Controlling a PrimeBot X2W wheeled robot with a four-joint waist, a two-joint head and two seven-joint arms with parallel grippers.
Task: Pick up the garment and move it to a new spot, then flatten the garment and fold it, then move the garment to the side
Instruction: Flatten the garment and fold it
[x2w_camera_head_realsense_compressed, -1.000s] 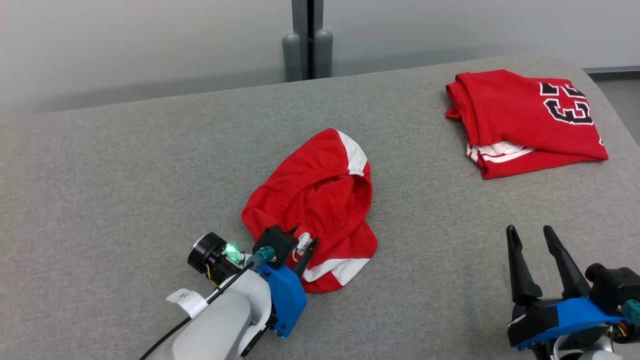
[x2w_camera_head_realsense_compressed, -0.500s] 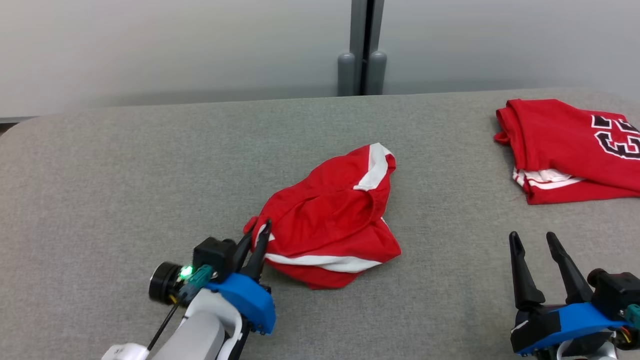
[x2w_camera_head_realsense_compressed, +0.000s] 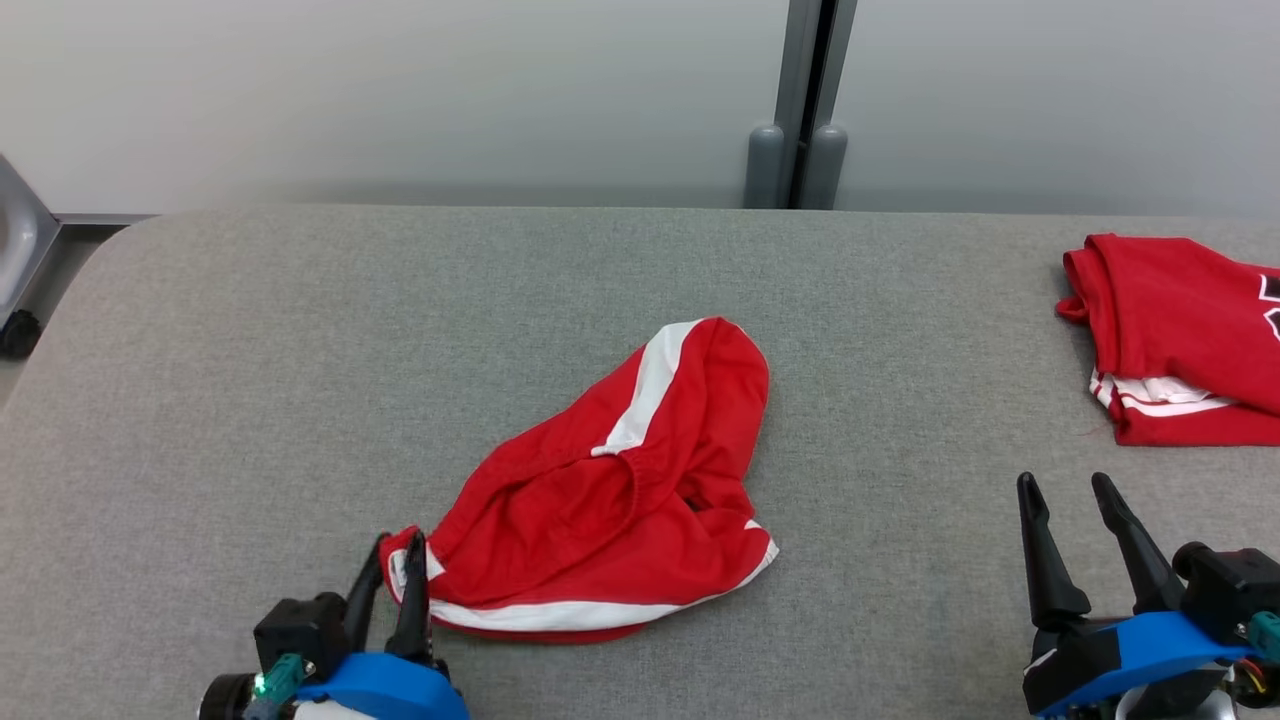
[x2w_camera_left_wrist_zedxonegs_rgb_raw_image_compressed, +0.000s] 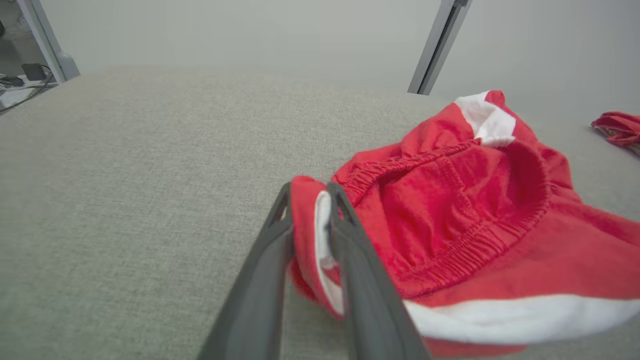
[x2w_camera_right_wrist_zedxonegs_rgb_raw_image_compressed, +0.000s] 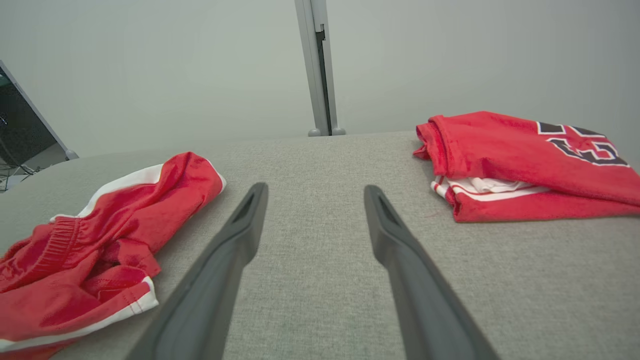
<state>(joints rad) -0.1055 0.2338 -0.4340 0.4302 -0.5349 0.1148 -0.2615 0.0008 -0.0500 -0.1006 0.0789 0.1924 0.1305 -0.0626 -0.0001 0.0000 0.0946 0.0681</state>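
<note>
- Now the red shorts (x2w_camera_head_realsense_compressed: 620, 500) lie crumpled at the middle of the grey padded surface (x2w_camera_head_realsense_compressed: 250, 400). The waistband gapes upward, one white stripe runs toward 12 o'clock, and a white-trimmed hem lies along the 6 o'clock edge.
- At the heap's 7 o'clock corner is the left gripper (x2w_camera_head_realsense_compressed: 399, 540), its jaws standing narrow on a fold of that hem. The left wrist view shows red and white cloth pinched between its two fingers (x2w_camera_left_wrist_zedxonegs_rgb_raw_image_compressed: 260, 280).
- The step in hand looks like a regrasp of the hem, the left jaws opening to let go.
- The pinch seems to take only a small corner, close to the fingertips. After the regrasp, a slow, straight lift until the whole heap hangs free should suit it; a jerk could pull the cloth out.
- Bare surface lies from 9 to 11 o'clock of the shorts, so that looks the safer side to carry them and lay them out.
- The right gripper (x2w_camera_head_realsense_compressed: 1062, 482) sits at 4 o'clock, well apart from the shorts, jaws wide and holding nothing. It is free to take the opposite hem corner for flattening.
- A folded red jersey (x2w_camera_head_realsense_compressed: 1180, 330) rests at 2 o'clock; the shorts are best kept off it.
</note>
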